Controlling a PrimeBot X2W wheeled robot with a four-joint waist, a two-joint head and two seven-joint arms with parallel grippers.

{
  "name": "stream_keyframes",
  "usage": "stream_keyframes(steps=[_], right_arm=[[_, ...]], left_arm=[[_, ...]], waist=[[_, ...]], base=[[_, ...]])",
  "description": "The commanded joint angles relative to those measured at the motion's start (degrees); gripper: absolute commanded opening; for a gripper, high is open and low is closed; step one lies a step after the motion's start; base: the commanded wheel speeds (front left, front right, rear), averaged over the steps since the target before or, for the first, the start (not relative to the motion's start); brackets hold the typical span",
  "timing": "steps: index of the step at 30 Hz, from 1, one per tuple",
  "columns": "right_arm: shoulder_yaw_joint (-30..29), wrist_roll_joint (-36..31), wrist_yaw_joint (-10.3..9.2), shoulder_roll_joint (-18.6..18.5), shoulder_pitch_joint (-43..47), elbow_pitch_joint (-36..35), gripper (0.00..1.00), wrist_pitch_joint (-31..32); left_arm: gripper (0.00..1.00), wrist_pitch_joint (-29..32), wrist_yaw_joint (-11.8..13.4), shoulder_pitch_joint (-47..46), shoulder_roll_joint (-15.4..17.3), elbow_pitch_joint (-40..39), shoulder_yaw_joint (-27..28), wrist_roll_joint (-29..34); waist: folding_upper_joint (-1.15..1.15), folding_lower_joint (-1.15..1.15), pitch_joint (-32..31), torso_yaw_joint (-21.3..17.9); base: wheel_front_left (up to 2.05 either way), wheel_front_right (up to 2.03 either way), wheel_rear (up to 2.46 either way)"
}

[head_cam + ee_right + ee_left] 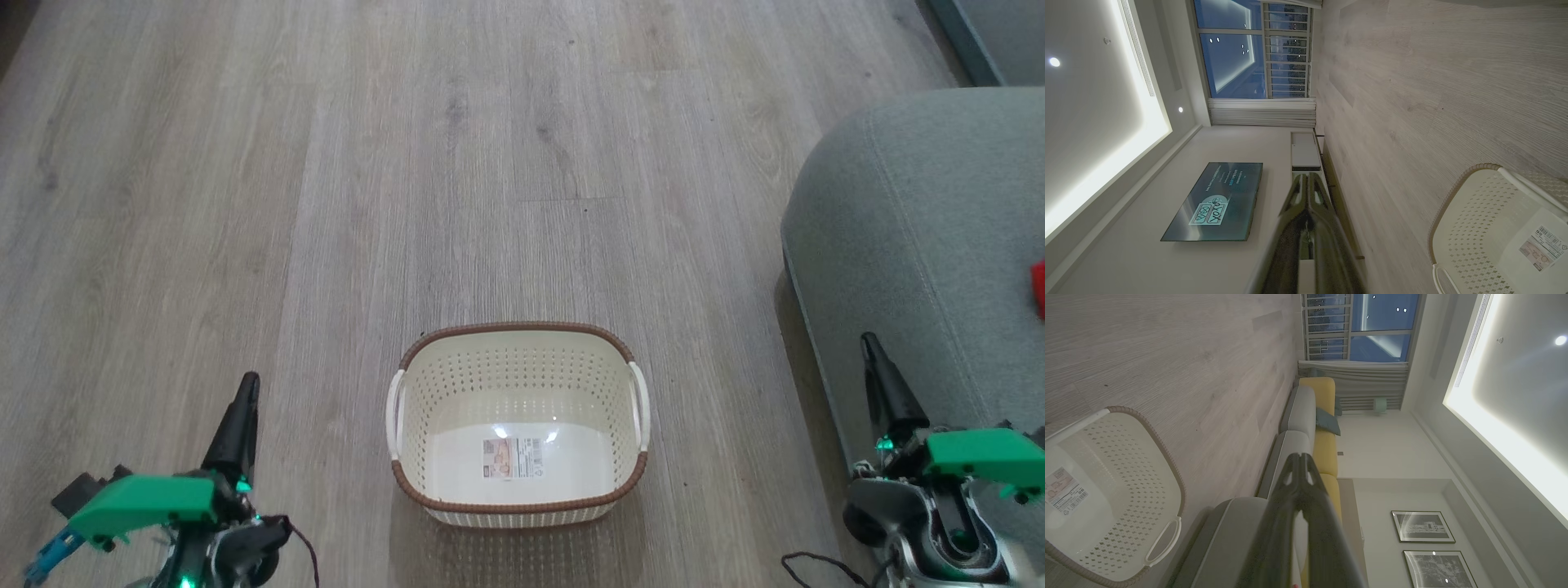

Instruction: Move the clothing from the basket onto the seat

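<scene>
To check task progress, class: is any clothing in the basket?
No, the basket is empty, its label sticker lying uncovered on the base.

Only legible bit was a logo on the wall screen, sideways, looked like "YOYO". The sticker on the basket base had print and a barcode, too tiny to read.
</scene>
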Motion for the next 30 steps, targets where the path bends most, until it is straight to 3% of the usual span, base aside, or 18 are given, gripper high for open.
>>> stream_keyframes(steps=[1,30], right_arm=[[1.0,0.3,0.01,-0.2,-1.1,-2.2,0.00,0.3],[1.0,0.3,0.01,-0.2,-1.1,-2.2,0.00,0.3]], left_arm=[[0.00,0.4,-0.5,-2.8,0.5,-2.0,2.1,-0.4],[0.00,0.4,-0.5,-2.8,0.5,-2.0,2.1,-0.4]], waist=[[0.00,0.00,0.0,0.0],[0.00,0.00,0.0,0.0]], base=[[0.00,0.00,0.00],[0.00,0.00,0.00]])
